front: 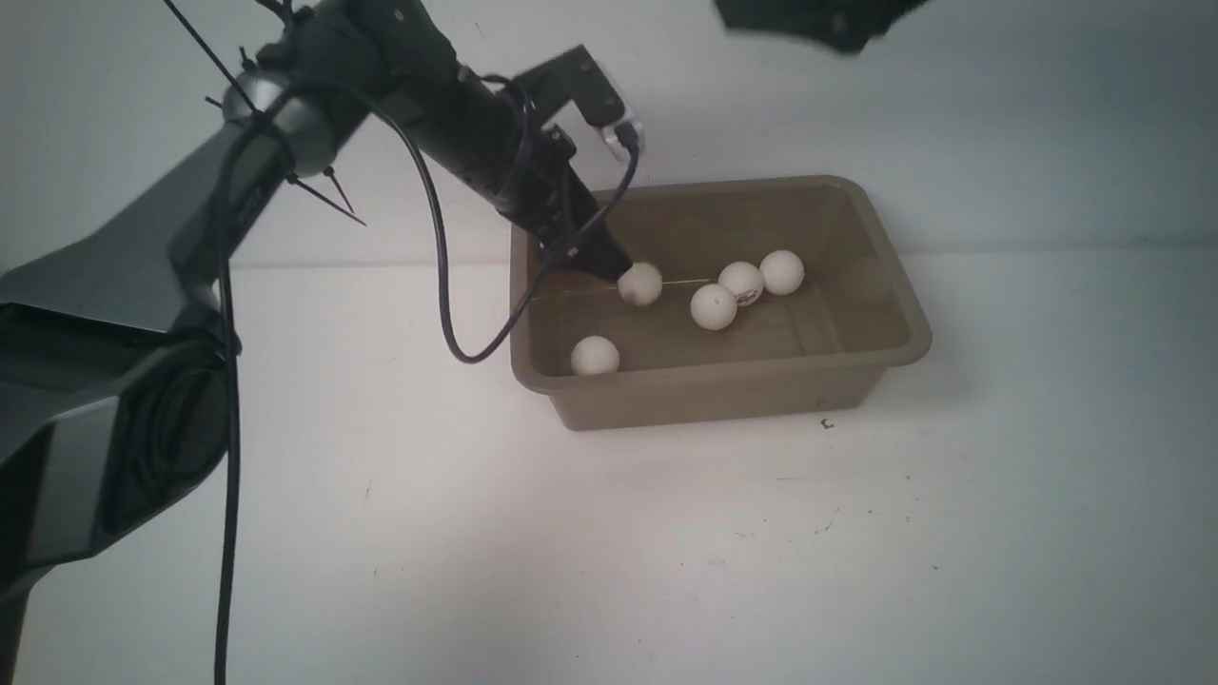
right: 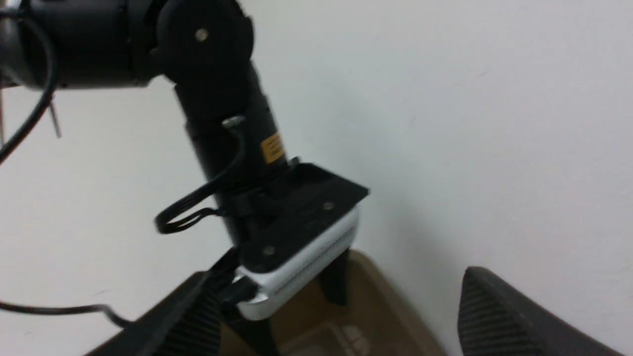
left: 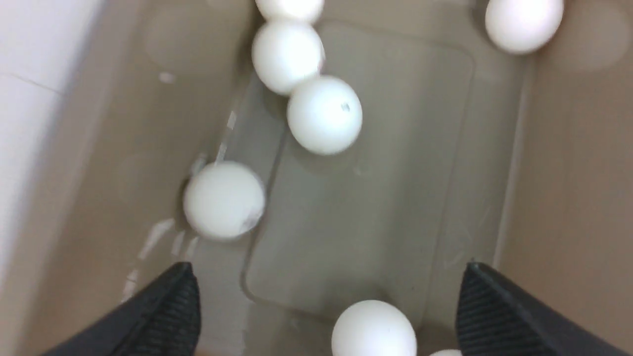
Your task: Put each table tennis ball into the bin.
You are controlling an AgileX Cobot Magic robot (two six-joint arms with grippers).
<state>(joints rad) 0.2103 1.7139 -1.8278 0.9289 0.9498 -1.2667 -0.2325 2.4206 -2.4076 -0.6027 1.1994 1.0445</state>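
The taupe bin stands on the white table and holds several white table tennis balls. Three of them cluster near its middle and one lies by the near wall. My left gripper reaches down into the bin's left end. In the left wrist view its fingers stand wide apart, so the left gripper is open. A ball lies loose between them, touching neither. My right gripper is open and empty, held high above the bin's far edge.
The left arm's black cable hangs in a loop beside the bin's left wall. A dark part of my right arm shows at the top edge. A white wall rises close behind the bin.
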